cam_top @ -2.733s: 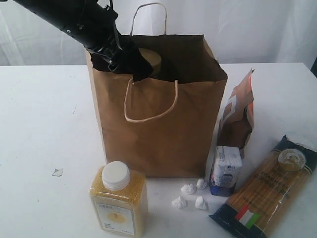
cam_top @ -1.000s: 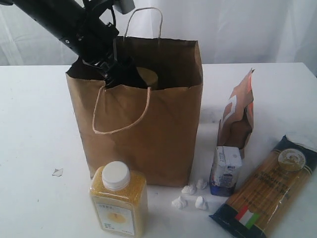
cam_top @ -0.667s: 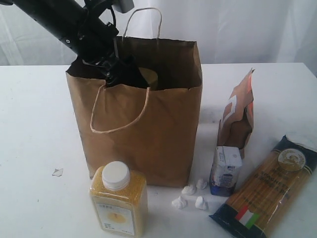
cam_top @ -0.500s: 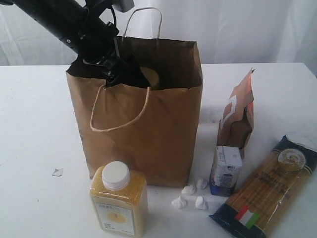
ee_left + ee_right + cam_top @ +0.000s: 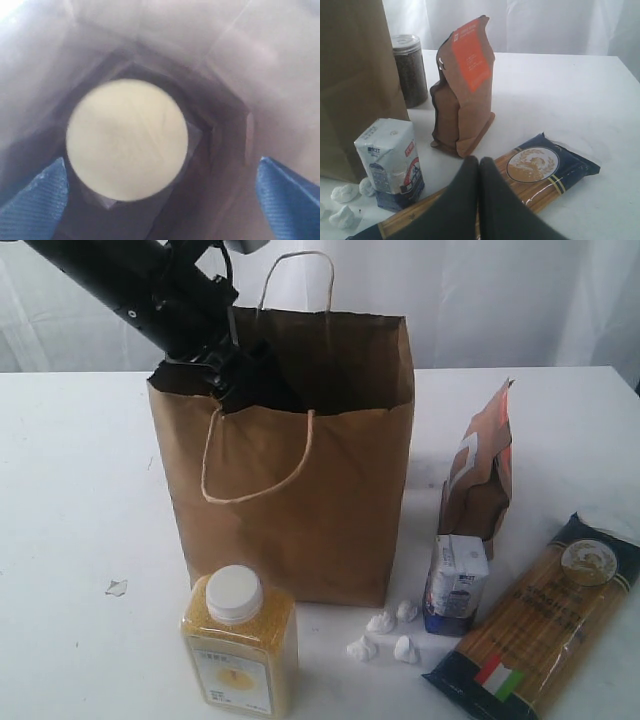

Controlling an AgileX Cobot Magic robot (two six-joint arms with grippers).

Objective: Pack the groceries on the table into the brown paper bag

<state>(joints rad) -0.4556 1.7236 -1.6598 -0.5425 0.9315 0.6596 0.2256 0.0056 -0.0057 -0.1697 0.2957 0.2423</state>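
Inside brown paper bag (image 5: 340, 510), gold-lidded jar (image 5: 127, 140), left tool (image 5: 162, 197) released above it, right tool (image 5: 479, 167) clenched

Our left arm (image 5: 120, 280) slants down from ten o'clock toward the middle of the exterior view, and our left gripper (image 5: 161, 165) points downward with its blue fingertips (image 5: 35, 200) spread wide apart. Our right gripper (image 5: 479, 195) holds its dark fingers (image 5: 460, 205) pressed flat together
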